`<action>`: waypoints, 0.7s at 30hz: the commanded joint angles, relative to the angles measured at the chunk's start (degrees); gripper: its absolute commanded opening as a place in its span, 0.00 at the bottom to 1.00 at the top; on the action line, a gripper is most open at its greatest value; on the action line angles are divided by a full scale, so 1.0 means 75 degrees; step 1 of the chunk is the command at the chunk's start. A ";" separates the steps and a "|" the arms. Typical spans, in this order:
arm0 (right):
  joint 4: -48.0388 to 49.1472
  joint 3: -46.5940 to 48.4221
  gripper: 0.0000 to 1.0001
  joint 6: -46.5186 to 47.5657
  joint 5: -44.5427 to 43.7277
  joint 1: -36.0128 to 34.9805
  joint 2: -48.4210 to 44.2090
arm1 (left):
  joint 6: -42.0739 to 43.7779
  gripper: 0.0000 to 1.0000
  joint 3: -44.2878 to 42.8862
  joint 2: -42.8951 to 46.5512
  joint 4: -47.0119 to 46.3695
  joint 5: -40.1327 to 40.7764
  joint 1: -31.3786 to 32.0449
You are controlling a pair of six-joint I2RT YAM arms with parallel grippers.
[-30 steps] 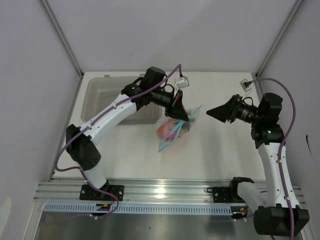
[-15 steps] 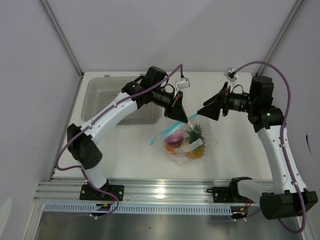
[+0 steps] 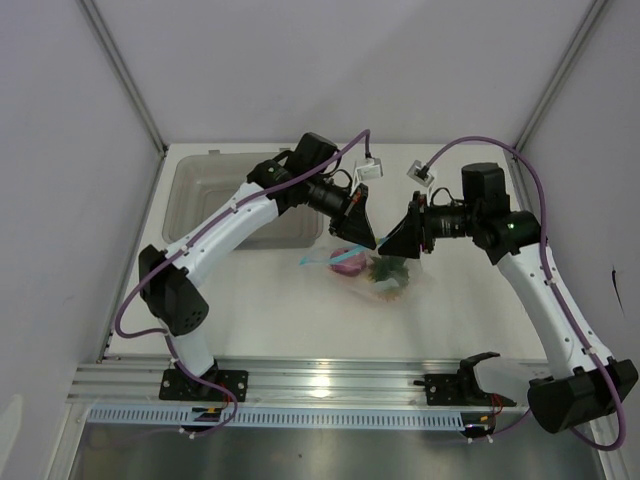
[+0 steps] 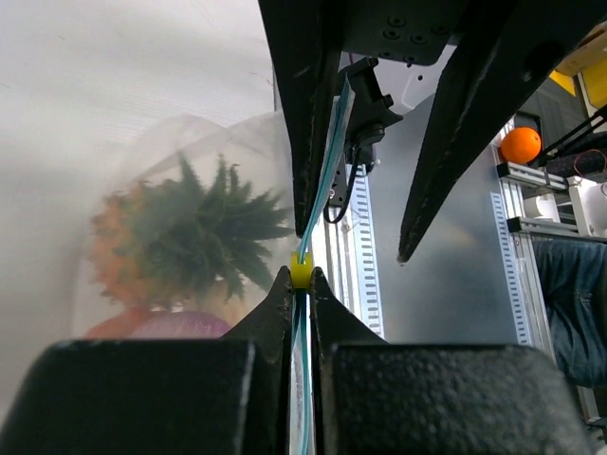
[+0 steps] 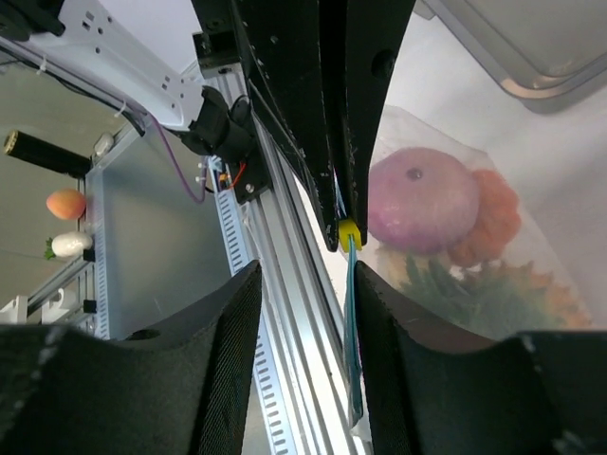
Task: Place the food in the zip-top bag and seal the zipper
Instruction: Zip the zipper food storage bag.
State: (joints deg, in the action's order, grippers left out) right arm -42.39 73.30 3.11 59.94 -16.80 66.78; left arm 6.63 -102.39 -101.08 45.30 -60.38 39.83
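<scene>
Right gripper (image 5: 308, 273) along the bottom edge: two dark, blurred fingers, spread well apart. Between them, hanging down, zipper (image 5: 352, 318), a thin light blue strip, much closer to one finger than the other; contact not discernible. Above, left gripper (image 5: 341, 226) reaching in from the top edge, black fingers pinched together on the strip at a small yellow slider (image 5: 349, 230). Beside and beyond the strip, zip-top bag (image 5: 427, 133) of clear film, containing round purple-red onion (image 5: 422, 199), something orange (image 5: 488, 223) touching it, and pineapple (image 5: 455, 284) below, green leaves blurred. Top right, corner of grey tray (image 5: 531, 57). Lower left, aluminium rail (image 5: 285, 322) running diagonally; upper left, purple cable (image 5: 180, 161).
</scene>
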 commanded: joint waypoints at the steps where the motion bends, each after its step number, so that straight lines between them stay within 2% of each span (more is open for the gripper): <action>1: -0.0441 0.0025 0.45 0.0241 -0.0081 -0.0255 -0.0057 | 0.0287 0.01 -0.0540 0.0012 0.0124 -0.0153 0.0021; 6: -0.0652 -0.0082 0.39 0.0276 -0.0808 -0.0584 -0.0081 | 0.0229 0.01 -0.0680 -0.0117 0.0183 -0.0258 0.0021; 9: -0.0664 -0.0082 0.31 0.0300 -0.0902 -0.0690 0.0048 | 0.0264 0.01 -0.0680 -0.0105 0.0229 -0.0305 0.0021; 10: -0.0641 -0.0082 0.27 0.0288 -0.0903 -0.0713 0.0083 | 0.0287 0.01 -0.0669 -0.0105 0.0241 -0.0293 0.0021; 11: -0.0629 -0.0082 0.18 0.0299 -0.0961 -0.0748 0.0107 | 0.0311 0.01 -0.0645 -0.0082 0.0276 -0.0305 0.0021; 14: -0.0524 -0.0070 0.01 0.0183 -0.1159 -0.0760 0.0119 | 0.0393 0.01 -0.0645 -0.0046 0.0370 -0.0281 0.0021; 18: -0.0161 -0.0105 0.00 -0.0180 -0.1791 -0.0749 -0.0021 | 0.0393 0.01 -0.0633 -0.0023 0.0441 -0.0211 0.0021; 21: -0.0009 -0.0186 0.00 -0.0648 -0.3126 -0.0563 -0.0068 | 0.0090 0.01 -0.0517 0.0035 0.0301 0.0128 0.0021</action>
State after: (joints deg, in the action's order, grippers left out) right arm -44.97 72.29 2.11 46.15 -22.04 67.61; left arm 8.01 -104.64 -101.89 49.25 -60.20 39.99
